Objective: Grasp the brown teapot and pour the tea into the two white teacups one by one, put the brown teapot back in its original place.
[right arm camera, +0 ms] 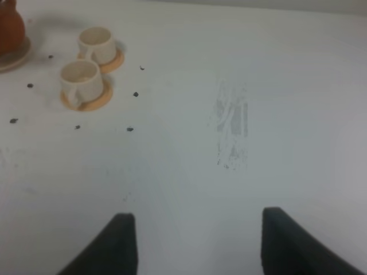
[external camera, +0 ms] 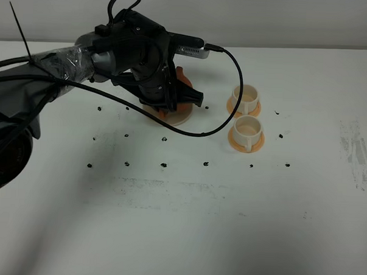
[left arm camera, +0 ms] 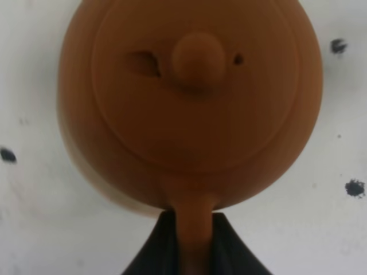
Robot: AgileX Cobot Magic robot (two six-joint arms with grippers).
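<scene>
The brown teapot point(left arm camera: 189, 103) is held just above the cream saucer point(external camera: 179, 118), at the back left of the cups. My left gripper point(external camera: 173, 105) hangs over it and hides most of it in the exterior high view. In the left wrist view the black fingers point(left arm camera: 157, 246) press on both sides of the loop handle point(left arm camera: 195, 229). Two white teacups stand on orange coasters to the right, the far one point(external camera: 246, 95) and the near one point(external camera: 247, 129). My right gripper point(right arm camera: 198, 246) is open and empty, out of the exterior high view, away from the cups point(right arm camera: 80, 77).
Small black marks point(external camera: 164, 165) dot the white table around the teapot and cups. A grey scuffed patch point(external camera: 356, 148) lies at the far right. A black cable point(external camera: 230, 109) loops from the left arm down beside the saucer.
</scene>
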